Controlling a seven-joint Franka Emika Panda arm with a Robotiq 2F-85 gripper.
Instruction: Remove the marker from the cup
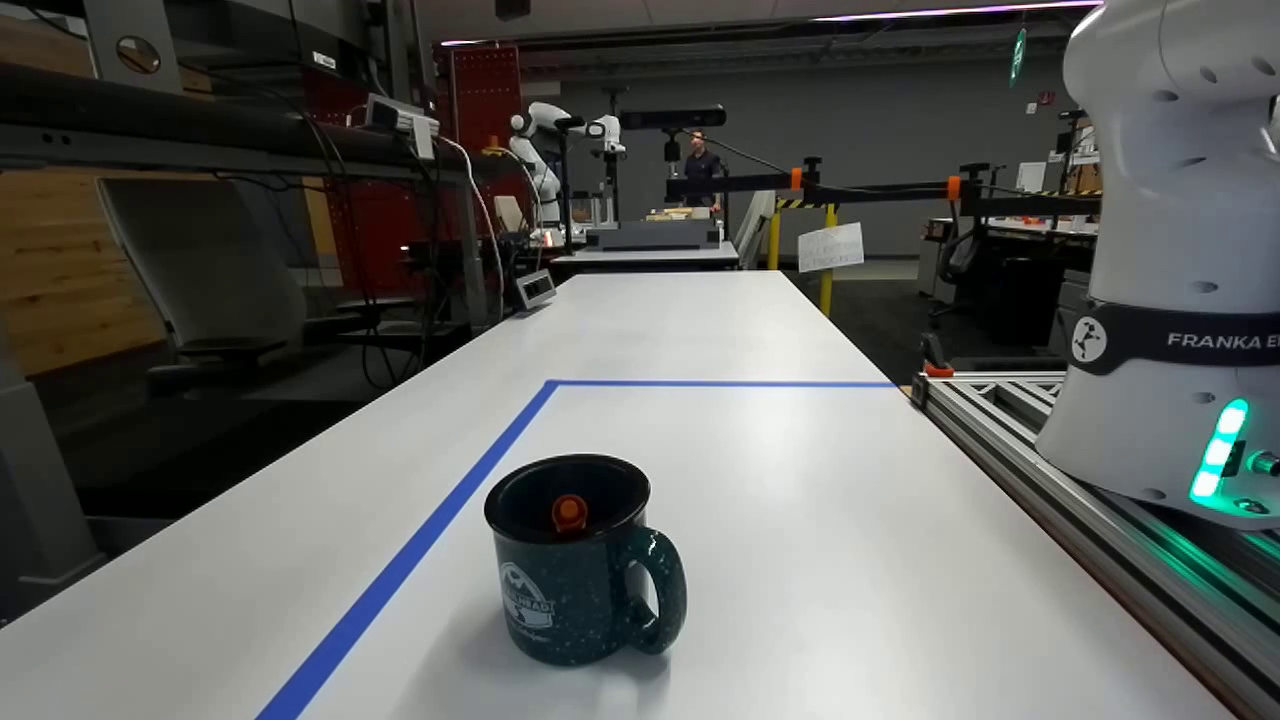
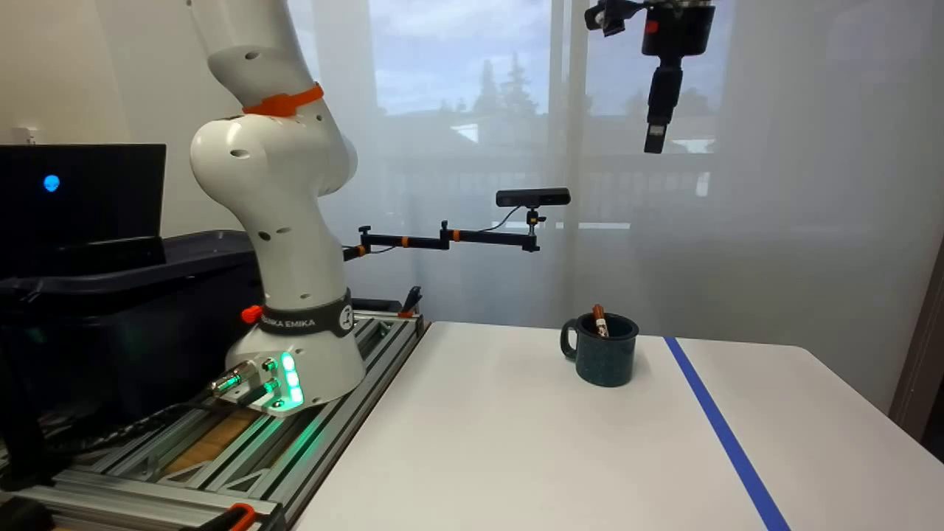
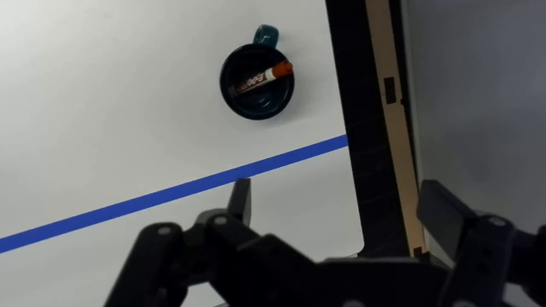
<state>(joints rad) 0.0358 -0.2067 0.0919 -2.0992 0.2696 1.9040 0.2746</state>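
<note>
In an exterior view, pale daylight comes through the window (image 2: 461, 55), and green status lights (image 2: 291, 376) tint the metal rails (image 2: 306, 442). In an exterior view, the speckled mug (image 1: 570, 600) throws a soft shadow on the faintly glaring tabletop (image 1: 800, 560), before a dim grey wall (image 1: 860, 115); in the wrist view the foreground gripper (image 3: 336, 183) is blurred.

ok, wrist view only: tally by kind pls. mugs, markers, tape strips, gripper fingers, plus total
Mug: 1
Marker: 1, in the mug
Blue tape strip: 1
Gripper fingers: 2, spread apart
Total: 5
</note>
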